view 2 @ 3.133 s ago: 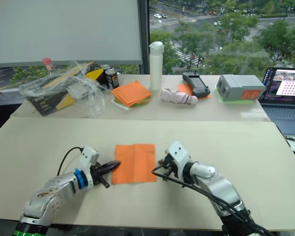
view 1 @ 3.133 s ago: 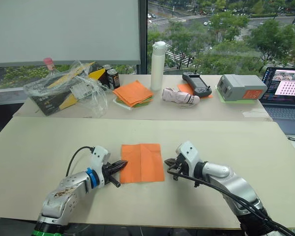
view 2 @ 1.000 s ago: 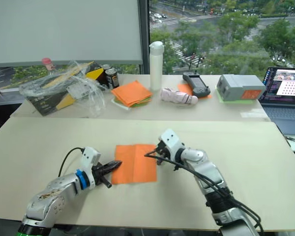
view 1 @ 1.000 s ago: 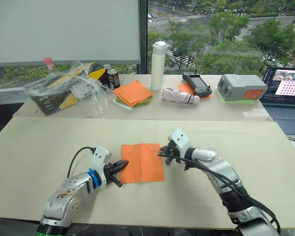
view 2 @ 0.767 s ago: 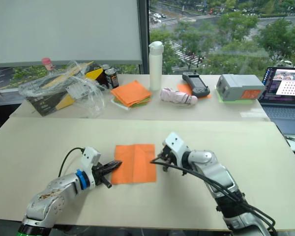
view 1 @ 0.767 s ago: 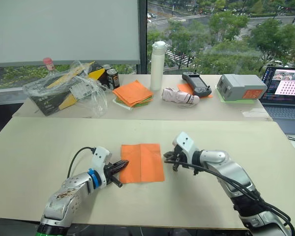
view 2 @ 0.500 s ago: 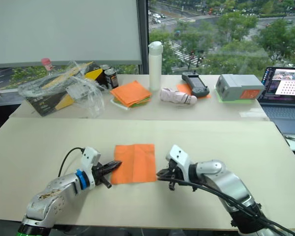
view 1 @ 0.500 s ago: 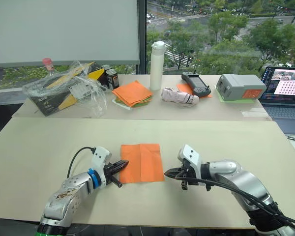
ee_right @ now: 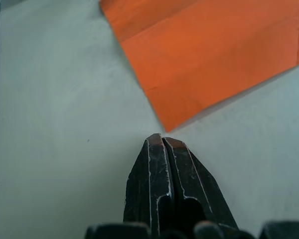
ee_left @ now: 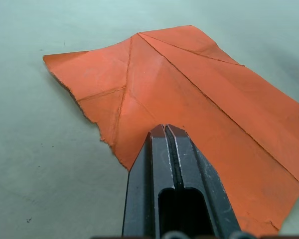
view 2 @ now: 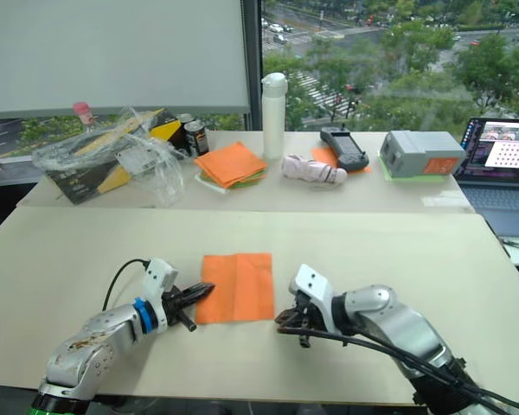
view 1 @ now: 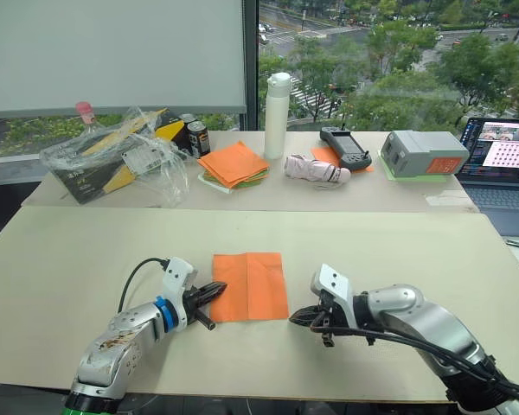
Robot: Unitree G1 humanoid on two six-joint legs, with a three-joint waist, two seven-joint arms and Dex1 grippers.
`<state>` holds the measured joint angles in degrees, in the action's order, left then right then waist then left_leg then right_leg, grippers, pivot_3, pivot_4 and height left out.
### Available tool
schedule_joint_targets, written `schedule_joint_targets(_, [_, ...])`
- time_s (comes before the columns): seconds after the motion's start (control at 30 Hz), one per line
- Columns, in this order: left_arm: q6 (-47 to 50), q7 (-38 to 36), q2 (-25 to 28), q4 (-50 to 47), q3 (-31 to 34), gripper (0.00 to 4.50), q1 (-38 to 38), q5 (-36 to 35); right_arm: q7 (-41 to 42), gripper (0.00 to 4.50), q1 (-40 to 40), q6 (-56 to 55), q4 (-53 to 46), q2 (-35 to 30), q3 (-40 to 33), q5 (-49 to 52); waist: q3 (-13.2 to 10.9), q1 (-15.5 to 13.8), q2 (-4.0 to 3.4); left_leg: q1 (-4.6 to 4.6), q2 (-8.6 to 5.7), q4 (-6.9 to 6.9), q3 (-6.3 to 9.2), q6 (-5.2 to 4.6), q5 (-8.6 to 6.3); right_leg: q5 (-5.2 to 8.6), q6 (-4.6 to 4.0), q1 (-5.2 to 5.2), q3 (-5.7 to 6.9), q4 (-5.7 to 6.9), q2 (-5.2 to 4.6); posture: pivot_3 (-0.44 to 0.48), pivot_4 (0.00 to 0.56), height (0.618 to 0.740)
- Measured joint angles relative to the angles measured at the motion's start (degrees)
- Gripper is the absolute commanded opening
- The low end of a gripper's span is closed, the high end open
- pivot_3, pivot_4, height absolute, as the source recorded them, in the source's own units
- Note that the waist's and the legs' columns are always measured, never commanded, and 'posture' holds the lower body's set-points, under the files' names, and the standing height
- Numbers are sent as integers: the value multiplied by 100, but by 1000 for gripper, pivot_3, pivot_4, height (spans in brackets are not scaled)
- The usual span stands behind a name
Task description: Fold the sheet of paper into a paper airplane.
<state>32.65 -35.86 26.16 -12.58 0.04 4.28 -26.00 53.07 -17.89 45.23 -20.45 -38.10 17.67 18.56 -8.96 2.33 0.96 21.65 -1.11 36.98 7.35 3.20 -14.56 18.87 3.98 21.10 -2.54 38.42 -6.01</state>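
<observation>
Left eye view: I see the sheet of paper (view 1: pixel 250 286) lying flat and creased on the near bench (view 1: pixel 415 251), between both arms. My left pincer (ee_left: pixel 165 130) is clenched, its tips resting on the sheet's left edge. My right pincer (ee_right: pixel 161 140) is also clenched, grasping nothing, just beside the sheet's near right corner without touching it.

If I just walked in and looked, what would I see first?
The sheet of paper, bright orange, lying flat and creased on the near pale table. The left gripper rests its tips on the sheet's left edge with jaws shut, and the right gripper sits just off its near right corner, jaws shut too. On the far table, a stack of orange and green sheets lies beside a tall white bottle.
</observation>
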Motion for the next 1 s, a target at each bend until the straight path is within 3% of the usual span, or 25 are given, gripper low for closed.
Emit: schedule_joint_targets(1.0, [11, 29, -5, -29, 12, 0, -32, -1, -89, 33, -357, -507, 628, 247, 22, -385, 0, 12, 0, -8, 1, 0, 0, 0, 0, 0, 0, -6, 0, 1, 0, 0, 150, 740])
